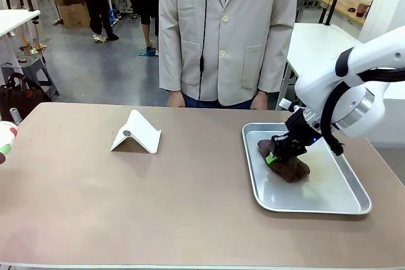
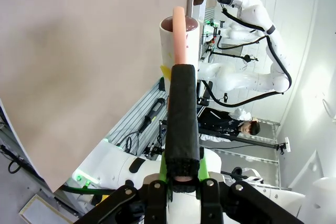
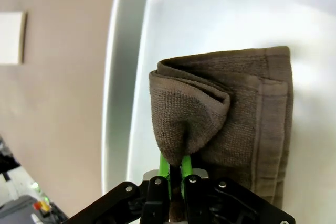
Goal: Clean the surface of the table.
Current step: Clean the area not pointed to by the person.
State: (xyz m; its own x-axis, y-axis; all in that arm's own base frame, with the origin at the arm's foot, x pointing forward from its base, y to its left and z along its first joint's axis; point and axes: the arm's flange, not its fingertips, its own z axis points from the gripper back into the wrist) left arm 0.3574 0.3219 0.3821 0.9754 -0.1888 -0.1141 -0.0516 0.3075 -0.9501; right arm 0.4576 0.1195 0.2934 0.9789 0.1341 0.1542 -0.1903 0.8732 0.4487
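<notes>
Where tray sits, right gripper pinches brown cloth; left gripper clamps black rod.

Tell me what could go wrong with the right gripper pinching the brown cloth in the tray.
The right gripper pinches just one fold of the brown cloth, so it may slip free on lifting. Dragging it could shift the tray. Wiping the table could later knock the white folded stand.
</notes>
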